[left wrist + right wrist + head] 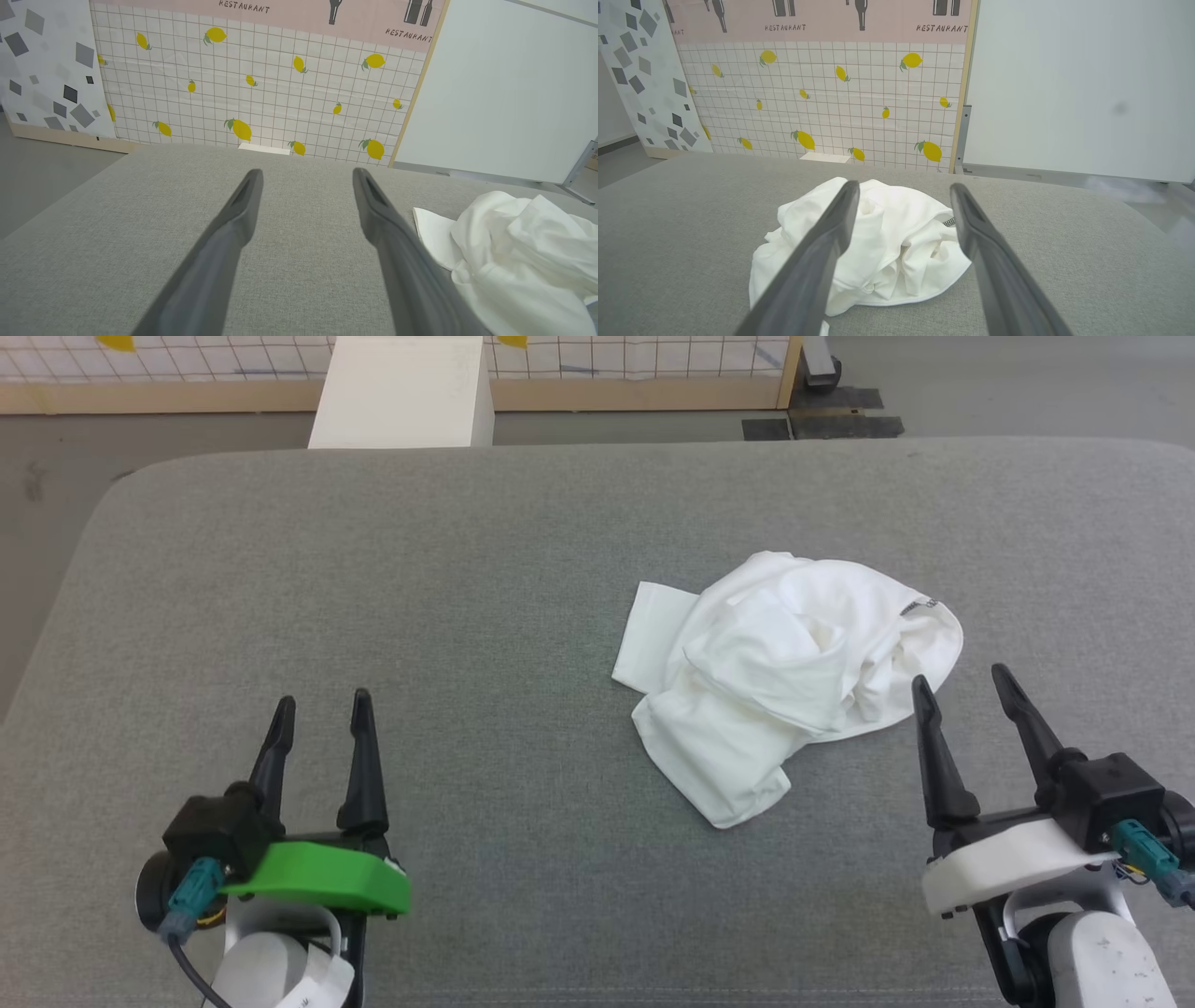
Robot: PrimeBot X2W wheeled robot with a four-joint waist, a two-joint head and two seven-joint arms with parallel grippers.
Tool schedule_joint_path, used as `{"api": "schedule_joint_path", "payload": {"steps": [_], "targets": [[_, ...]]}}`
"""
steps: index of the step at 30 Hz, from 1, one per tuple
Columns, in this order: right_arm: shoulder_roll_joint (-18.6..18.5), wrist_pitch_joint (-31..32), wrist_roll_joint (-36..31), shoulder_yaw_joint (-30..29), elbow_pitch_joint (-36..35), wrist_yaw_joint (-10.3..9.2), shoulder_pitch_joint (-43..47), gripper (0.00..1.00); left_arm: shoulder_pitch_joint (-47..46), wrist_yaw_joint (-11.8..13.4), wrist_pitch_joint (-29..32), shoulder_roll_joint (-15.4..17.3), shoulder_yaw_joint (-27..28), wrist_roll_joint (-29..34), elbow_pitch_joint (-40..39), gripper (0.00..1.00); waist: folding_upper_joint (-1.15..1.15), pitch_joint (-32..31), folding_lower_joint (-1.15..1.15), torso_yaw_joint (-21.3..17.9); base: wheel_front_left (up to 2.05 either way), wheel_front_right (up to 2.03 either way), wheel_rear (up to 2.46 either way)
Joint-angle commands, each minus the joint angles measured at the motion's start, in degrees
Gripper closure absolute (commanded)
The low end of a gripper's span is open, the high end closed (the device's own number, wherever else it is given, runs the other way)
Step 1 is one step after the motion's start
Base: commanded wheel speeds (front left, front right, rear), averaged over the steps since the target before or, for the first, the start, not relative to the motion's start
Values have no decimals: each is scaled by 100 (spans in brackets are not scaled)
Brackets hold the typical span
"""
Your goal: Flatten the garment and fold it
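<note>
**Item 1. Garment** (784, 681): plain white thin-fabric T-shirt. It lies crumpled in a heap on the grey woven padded table (420, 569), not yet flattened.
- Position: just ahead of the right gripper (962, 677), slightly to its inner side, and well apart from the left gripper (323, 700), off to that gripper's right.

**Item 2. Grippers**: both have their jaws spread wide and hold nothing. The right gripper's inner fingertip does not touch the cloth.

**Item 3. Step in hand (judged)**: the first grasp, to spread the heap.
- Best holds: the flat flap jutting from the heap on the side facing the left gripper, and the labelled hem nearest the right gripper's tips.
- Method: pinch low at an edge and take one layer only. Draw the two holds apart rather than lifting the bundle whole.
- The left gripper must travel across to the heap, so the right gripper should not crowd the same edge.

**Item 4. Surroundings**:
- A white rigid box (401, 392) stands beyond the table's far edge, ahead of the left gripper.
- A lemon-printed tiled wall panel (261, 93) stands behind it.
- Neither obstructs the work, and nothing lies between the grippers and the cloth.
</note>
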Motion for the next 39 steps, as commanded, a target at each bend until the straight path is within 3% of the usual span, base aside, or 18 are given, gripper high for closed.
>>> {"api": "schedule_joint_path", "payload": {"steps": [1,15,19,23,30,35,39], "targets": [[2,40,-47,17,-6,-10,95,0,123,-50,-20,-56,56,73,-26,0,0,-33,0,15,0,0,0],[2,101,-11,70,-58,-10,136,0,89,-316,-20,-313,220,251,118,0,0,-1,0,-61,0,0,0],[2,98,3,73,-82,-10,113,0,-342,-432,0,-362,-221,105,546,0,0,73,0,-78,0,0,0],[2,81,35,92,-86,-10,57,0,-1022,-478,388,-385,-931,-272,1154,0,0,181,0,-123,0,0,0],[2,21,131,246,0,-10,-103,0,-2279,-154,1327,-389,-2424,-1281,2258,0,0,397,0,-410,0,0,0],[2,-41,185,298,84,-10,-185,0,-2929,179,1960,-390,-3021,-1792,2884,0,0,558,0,-663,0,0,0],[2,-104,233,319,142,-10,-229,0,-3359,587,2629,-390,-3311,-1896,3426,0,0,689,0,-832,0,0,0]]}}
